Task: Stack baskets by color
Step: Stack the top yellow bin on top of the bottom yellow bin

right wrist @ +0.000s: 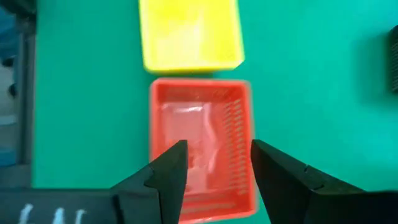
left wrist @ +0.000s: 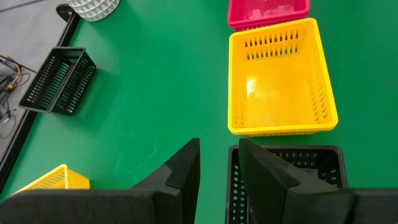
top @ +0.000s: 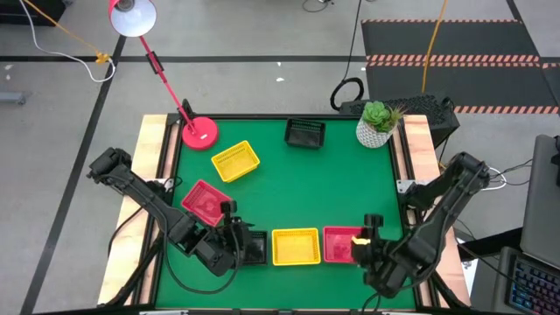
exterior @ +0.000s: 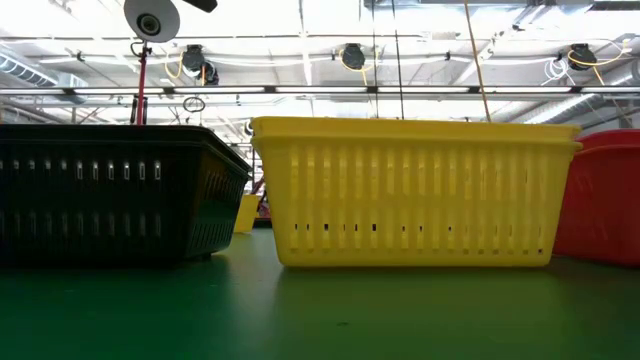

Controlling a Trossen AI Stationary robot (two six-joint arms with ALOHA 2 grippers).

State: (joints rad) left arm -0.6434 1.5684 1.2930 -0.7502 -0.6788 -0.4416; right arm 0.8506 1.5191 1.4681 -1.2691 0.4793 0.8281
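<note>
Along the table's near edge stand a black basket (top: 255, 248), a yellow basket (top: 295, 247) and a red basket (top: 339, 243), each flat on its bottom. Another red basket (top: 205, 201), a yellow one (top: 235, 161) and a black one (top: 304, 133) lie farther back. My left gripper (left wrist: 219, 146) hangs open above the far wall of the near black basket (left wrist: 292, 186), clear of it. My right gripper (right wrist: 217, 149) hangs open above the near red basket (right wrist: 202, 143) and touches nothing. Only a fingertip of my left gripper shows in the low view.
A pink lamp base (top: 199, 132) stands at the far left corner, its arm leaning out over the table's edge. A white plant pot (top: 378, 124) stands at the far right corner. Bare green table (top: 324, 188) lies in the middle.
</note>
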